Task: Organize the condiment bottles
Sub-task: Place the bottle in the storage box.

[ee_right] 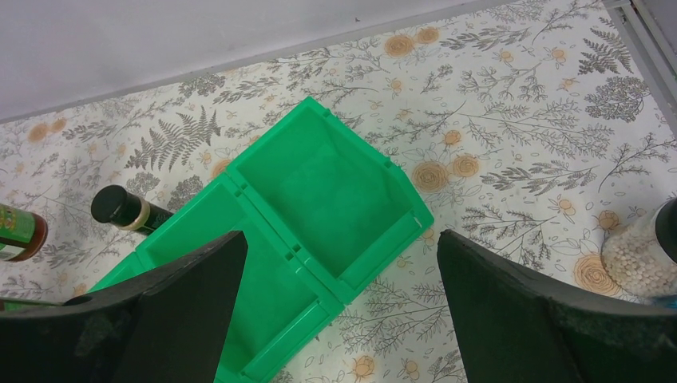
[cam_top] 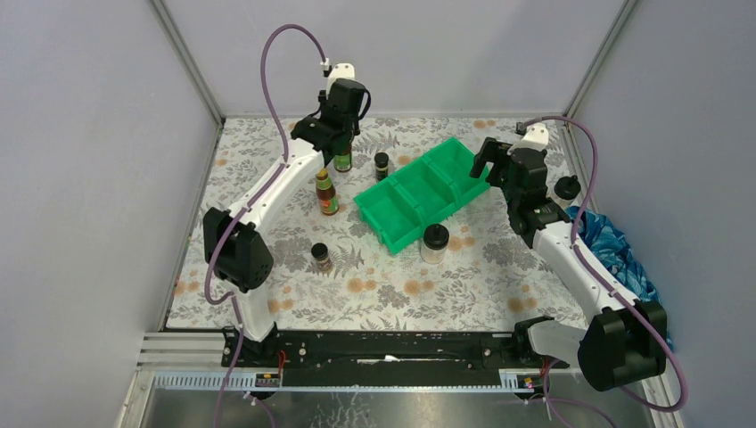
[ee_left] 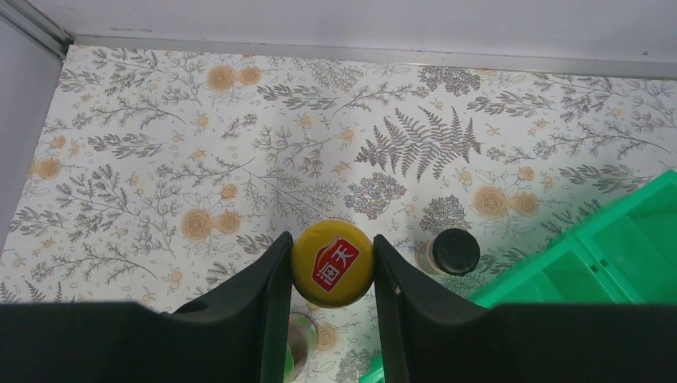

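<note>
Fingers of left gripper clamp yellow-capped bottle by cap — likely for lifting into green bin; right gripper gapes, empty

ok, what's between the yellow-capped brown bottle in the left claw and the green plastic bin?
One short dark black-capped jar, upright; clearest in the left wrist view.

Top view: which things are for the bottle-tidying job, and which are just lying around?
Job: two brown yellow-capped bottles, two short dark black-capped jars, two clear black-lidded jars.
Lying around: green plastic divided bin (maybe their home), crumpled blue bag or cloth, flowery table cover.
</note>
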Robot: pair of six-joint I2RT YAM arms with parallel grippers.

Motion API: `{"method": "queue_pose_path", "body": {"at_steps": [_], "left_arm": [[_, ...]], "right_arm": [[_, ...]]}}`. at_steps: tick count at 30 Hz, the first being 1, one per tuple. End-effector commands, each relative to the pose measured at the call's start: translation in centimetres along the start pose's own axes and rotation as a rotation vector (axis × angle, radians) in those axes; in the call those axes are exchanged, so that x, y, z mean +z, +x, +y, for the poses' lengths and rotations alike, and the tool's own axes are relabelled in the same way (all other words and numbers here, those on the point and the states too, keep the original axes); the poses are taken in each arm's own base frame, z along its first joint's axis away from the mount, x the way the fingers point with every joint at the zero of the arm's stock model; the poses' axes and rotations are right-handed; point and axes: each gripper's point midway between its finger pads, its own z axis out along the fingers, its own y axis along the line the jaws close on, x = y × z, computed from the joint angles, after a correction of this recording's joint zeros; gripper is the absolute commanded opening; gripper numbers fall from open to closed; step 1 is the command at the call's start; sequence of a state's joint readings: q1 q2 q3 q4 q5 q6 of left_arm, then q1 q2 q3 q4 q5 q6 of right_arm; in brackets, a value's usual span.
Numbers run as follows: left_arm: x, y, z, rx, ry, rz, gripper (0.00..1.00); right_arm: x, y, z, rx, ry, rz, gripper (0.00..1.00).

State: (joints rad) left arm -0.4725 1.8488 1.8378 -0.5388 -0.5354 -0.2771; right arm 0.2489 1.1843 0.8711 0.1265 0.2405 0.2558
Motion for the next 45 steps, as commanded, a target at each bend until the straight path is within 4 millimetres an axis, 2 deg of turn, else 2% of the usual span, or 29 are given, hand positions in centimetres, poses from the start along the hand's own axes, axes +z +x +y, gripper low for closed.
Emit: {"method": "queue_pose_path", "body": {"at_steps": [1,10,25,45], "left_arm": [[-4.8,-7.5,0.6,-0.082,0.023,-0.191,0.00],[-7.0,-8.3,-0.1,-0.086,0.051,-0.216,0.00],[-10.1,-7.6,-1.9,-0.088,0.113,-0.223,0.00],[-13.1,-4.3,-5.1,-0.051,0.212,-0.183,0.00]], "right_arm": [[0.2,-0.7,1.1,0.011,-0.043,-0.031,0.97],[0.3,-0.7,1.1,0.010,-0.044,-0.029,0.97],[0.7,-1.0,1.1,0.005,-0.033,-0.029,0.97],[0.8,-1.1,0.9,0.006,-0.013,-0.028,0.97]]}}
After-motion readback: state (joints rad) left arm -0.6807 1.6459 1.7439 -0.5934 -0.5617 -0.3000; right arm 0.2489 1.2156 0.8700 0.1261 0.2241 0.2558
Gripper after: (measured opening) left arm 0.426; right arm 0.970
